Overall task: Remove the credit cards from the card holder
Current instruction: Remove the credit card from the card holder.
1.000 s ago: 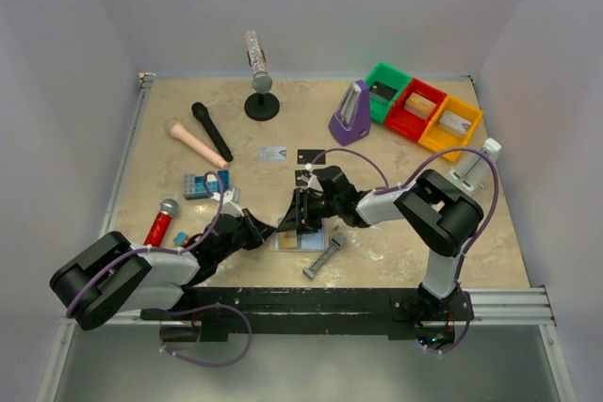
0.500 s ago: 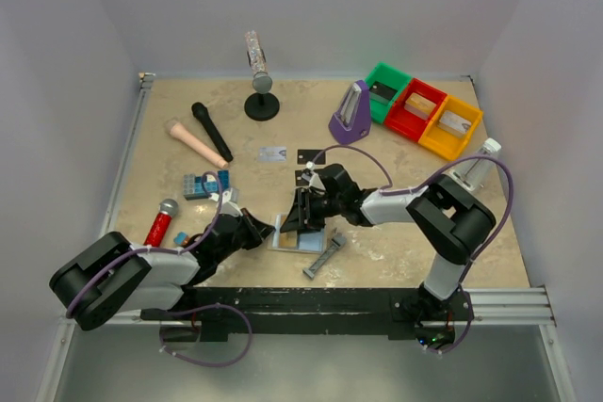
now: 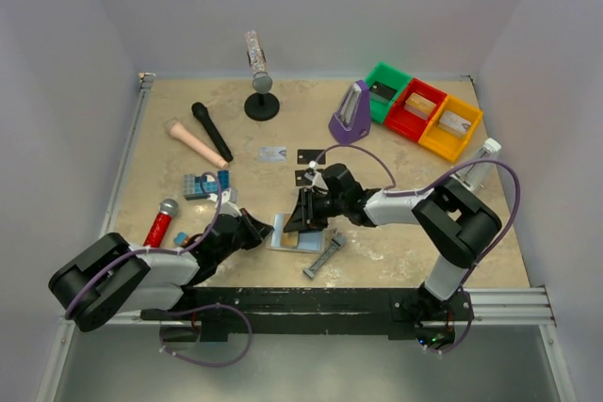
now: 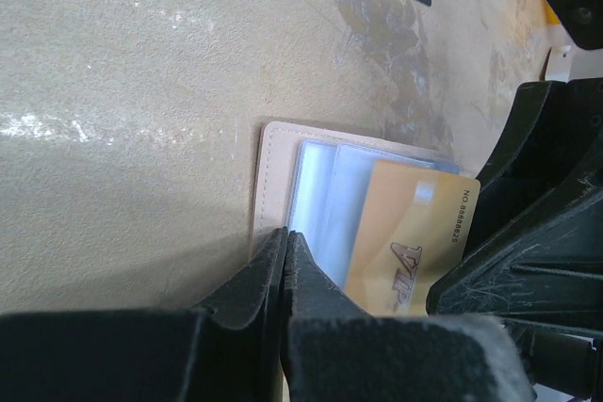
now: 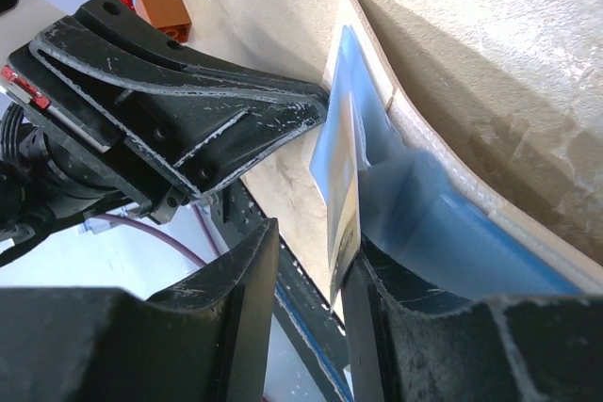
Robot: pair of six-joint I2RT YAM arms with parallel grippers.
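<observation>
Table [image 3: 424,242]: the work sits near its front middle, between both arms. Left gripper [image 4: 285,261]: fingers pressed together on the edge of the card holder [image 4: 275,152], apparently anchoring it against a pull. The holder lies open and flat. Right gripper [image 5: 309,251]: jaws parted, straddling the gold card [image 4: 405,242] that juts from a pocket; not clamped yet. Silver-grey card [image 3: 272,152] and black card [image 3: 309,154] lie farther back, already out.

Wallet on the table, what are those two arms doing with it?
The left hand is clamped shut on one edge of the open wallet. The right hand has its fingers either side of a gold card poking out of it, not yet closed. A silver card and a black card lie on the table farther back.
</observation>
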